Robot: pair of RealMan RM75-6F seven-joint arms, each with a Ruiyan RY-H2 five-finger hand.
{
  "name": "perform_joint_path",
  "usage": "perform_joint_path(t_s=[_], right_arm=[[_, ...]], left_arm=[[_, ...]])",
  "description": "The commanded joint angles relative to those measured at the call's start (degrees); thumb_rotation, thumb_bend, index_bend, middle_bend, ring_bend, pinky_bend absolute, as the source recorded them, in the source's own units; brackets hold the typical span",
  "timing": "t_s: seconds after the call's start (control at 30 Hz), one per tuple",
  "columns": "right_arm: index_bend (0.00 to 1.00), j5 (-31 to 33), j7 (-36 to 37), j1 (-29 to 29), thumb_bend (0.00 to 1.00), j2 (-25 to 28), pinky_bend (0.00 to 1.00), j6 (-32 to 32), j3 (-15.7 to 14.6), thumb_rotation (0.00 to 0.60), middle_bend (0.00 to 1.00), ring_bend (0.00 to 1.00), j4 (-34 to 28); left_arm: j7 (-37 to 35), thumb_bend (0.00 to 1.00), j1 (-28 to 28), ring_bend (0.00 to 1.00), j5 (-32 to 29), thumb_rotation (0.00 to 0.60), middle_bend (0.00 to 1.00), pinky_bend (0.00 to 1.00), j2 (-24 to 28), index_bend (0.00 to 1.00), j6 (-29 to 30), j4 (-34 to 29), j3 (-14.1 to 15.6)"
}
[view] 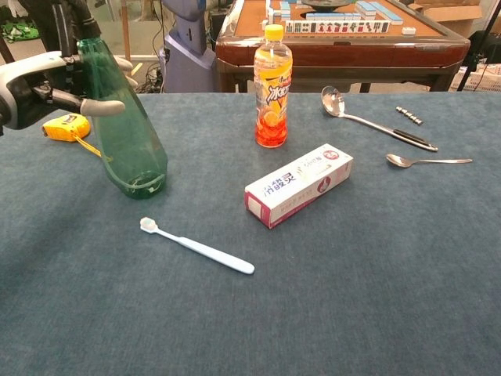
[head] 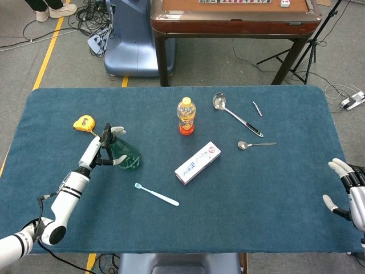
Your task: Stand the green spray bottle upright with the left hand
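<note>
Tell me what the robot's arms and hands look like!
The left arm is white with black bands and a thin black cable beside it. The left hand has a white shell, black fingers and pale grey tips. The right hand is also white with black joints.

— What's behind the blue-covered table (head: 228, 228)?
— A brown wooden mahjong table (head: 234, 23) on dark legs, standing on grey floor (head: 51, 57).
— Anything else?
— A yellow floor line (head: 48, 48), tangled cables (head: 85, 17), a blue machine base (head: 128, 48), a black tripod (head: 311, 48).
</note>
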Motion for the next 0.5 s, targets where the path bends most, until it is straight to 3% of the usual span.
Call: perform_joint_path(t_s=[0.03,0.33,0.5], right_arm=[[0.18,0.00,0.04,0.01,0.23,-0.01,0.16,0.01,0.01,0.600,0.18,0.14,0.08],[0.18,0.11,0.38,-0.01,0.23,-0.02,0.16,0.00,0.04,0.600,0.18,0.14,0.40],[0.18,0.37,0.22,0.01,0.23,0.22,0.16,-0.03,0.18,0.600,0.18,0.14,0.43]], left_arm=[[1.16,0.26,0.57,0.08,0.15,0.600,0.18,0.00,1.54,0.13,0.06,-1.48,0.67],[5.20,0.26,2.79,0.05,-0.28,0.600,0.15,0.00,5.20,0.10,1.53,-4.61,2.36],[13.07,0.26,4.77,0.05,-2.65,0.600,0.15,0.00,8.18,0.11,3.21,-6.80,3.23]])
